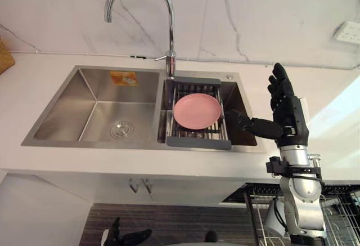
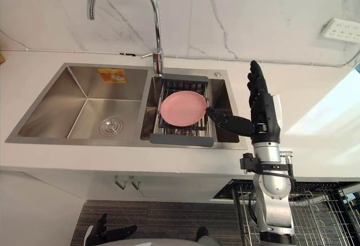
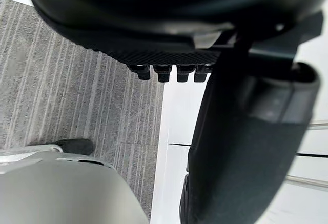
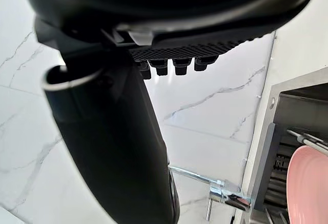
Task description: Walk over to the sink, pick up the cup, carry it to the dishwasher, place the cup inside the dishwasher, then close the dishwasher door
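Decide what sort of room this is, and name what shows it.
Most likely a kitchen: a double-bowl steel sink under a curved tap, a pink plate on a draining rack in its right bowl, and a wire dishwasher rack below the counter.

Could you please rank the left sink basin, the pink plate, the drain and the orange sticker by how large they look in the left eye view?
1. the left sink basin
2. the pink plate
3. the drain and the orange sticker: these look about alike, so I would not rank them.
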{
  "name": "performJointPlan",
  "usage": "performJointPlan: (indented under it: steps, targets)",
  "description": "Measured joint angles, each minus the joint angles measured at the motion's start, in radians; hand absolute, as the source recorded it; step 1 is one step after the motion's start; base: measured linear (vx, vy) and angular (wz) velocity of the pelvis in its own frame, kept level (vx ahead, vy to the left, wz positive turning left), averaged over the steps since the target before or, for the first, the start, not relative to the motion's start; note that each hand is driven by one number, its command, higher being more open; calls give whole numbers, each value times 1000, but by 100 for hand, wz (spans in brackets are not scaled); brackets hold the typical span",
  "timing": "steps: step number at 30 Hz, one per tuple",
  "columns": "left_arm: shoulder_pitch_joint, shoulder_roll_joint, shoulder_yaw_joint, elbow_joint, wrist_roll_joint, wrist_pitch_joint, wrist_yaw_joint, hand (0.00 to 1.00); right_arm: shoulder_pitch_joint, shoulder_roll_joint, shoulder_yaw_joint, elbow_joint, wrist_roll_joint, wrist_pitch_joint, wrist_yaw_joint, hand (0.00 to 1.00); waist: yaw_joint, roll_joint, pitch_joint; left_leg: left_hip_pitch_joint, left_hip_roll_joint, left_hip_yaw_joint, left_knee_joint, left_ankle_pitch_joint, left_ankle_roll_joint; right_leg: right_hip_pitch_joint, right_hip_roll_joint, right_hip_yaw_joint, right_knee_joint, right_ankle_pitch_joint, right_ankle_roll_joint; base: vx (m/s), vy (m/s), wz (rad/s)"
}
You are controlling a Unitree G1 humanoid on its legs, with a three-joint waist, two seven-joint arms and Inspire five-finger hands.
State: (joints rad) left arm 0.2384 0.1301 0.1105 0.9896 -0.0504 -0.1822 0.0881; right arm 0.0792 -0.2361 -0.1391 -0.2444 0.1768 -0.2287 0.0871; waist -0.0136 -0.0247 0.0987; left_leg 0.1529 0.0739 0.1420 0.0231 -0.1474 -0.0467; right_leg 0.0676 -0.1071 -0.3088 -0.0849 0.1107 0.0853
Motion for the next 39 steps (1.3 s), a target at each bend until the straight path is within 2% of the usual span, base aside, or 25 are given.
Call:
performJointPlan:
  steps: [3,7,9,14,18,28,34,39]
  targets:
    - [-1,10,3,5,-55,59,-38,100,-34,-49,24,16,-5,17,57,100,1,-9,-2,-3,3,0,1,5,-8,0,0,-8,0,1,1,-22,-15,6]
    - [-16,11,49,47,-106,131,-78,100,-152,-194,34,33,-163,61,110,100,17,-24,-8,-2,4,3,13,6,-10,5,0,-9,0,3,-1,-45,-16,0]
    - [-21,10,63,48,-109,147,-91,100,-230,-259,38,33,-237,81,131,100,25,-27,-9,8,5,3,16,6,-10,16,0,-6,0,4,-3,-69,-15,-1]
    - [-26,13,100,71,-106,161,-94,100,-326,-322,72,20,-423,95,139,100,26,-42,-22,14,5,7,16,6,-9,25,0,0,0,6,-6,-77,-11,-2]
    - [-28,13,123,82,-105,164,-98,100,-326,-346,123,-2,-558,120,188,100,26,-49,-27,14,5,9,15,8,-6,27,1,1,0,8,-10,-56,-6,-1]
    - [-33,9,137,81,-67,177,-98,100,-326,-374,211,18,-795,201,336,100,26,-43,-30,14,4,1,2,17,0,27,2,-6,-1,8,-10,-11,0,2]
    - [-33,11,119,73,-64,183,-95,100,-321,-365,264,113,-884,210,312,100,26,-38,-32,14,3,-8,-12,32,-17,25,-1,-23,-1,8,-10,-8,1,7]
    - [-32,10,105,61,-55,192,-92,100,-299,-322,266,171,-983,212,230,100,26,-31,-29,13,7,-8,-25,44,-28,25,0,-35,-1,7,-12,-37,-10,7]
